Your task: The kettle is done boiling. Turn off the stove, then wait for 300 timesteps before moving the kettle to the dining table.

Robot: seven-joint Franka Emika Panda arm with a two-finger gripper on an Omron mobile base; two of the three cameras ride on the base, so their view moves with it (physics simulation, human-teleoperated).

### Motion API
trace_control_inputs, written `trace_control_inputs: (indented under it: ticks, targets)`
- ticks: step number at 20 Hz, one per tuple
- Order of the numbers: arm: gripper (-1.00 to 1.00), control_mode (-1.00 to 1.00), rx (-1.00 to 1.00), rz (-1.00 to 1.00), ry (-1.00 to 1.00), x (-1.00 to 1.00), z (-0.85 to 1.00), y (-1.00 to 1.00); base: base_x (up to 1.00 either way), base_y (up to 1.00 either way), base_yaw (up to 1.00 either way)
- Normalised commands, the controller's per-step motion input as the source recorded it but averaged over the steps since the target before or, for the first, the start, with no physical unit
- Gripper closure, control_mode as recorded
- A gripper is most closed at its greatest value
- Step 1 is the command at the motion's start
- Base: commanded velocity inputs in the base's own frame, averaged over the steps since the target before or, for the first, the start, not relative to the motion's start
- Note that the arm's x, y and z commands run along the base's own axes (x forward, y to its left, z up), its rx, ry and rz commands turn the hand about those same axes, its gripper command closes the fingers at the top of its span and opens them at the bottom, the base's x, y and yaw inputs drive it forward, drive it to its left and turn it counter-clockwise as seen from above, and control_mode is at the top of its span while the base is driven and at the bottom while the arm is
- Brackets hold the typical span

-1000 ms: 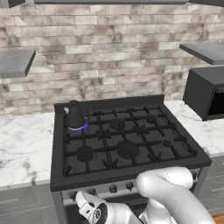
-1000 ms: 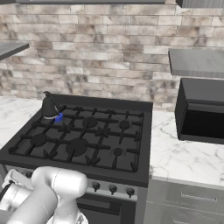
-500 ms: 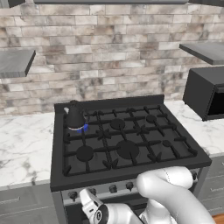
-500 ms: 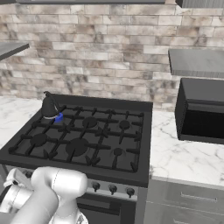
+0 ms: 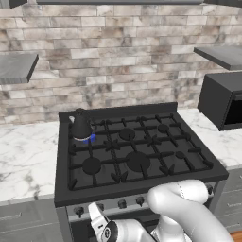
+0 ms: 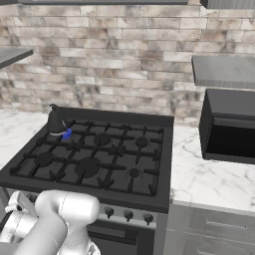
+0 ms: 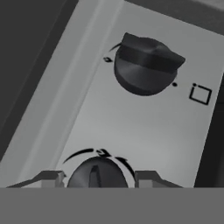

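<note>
Low at the bottom of the hand view, the gripper (image 7: 97, 178) straddles a dark knob (image 7: 97, 175) on the stove (image 5: 137, 156), jaws apart and seemingly just beside it, while the kettle (image 5: 81, 125) sits upper left on the grates over a blue flame (image 5: 91, 138).

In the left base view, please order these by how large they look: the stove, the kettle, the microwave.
1. the stove, by far the largest.
2. the microwave, cut off by the picture's right edge, so only part of it counts.
3. the kettle, clearly smallest, on the back left burner.
</note>
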Motion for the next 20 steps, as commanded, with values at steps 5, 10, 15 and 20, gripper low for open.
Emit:
trace_control_inputs:
  ticks: [5, 10, 15, 20]
  targets:
    - [1.0, -1.0, 0.3, -0.1, -0.01, -0.13, 0.0, 0.0, 0.0, 0.0, 0.0]
    - [1.0, -1.0, 0.36, -0.11, -0.02, -0.15, 0.0, 0.0, 0.0, 0.0, 0.0]
    - [1.0, -1.0, 0.41, -0.12, -0.04, -0.15, 0.0, -0.02, 0.0, 0.0, 0.0]
    - [1.0, -1.0, 0.41, -0.13, -0.07, -0.23, 0.0, -0.08, 0.0, 0.0, 0.0]
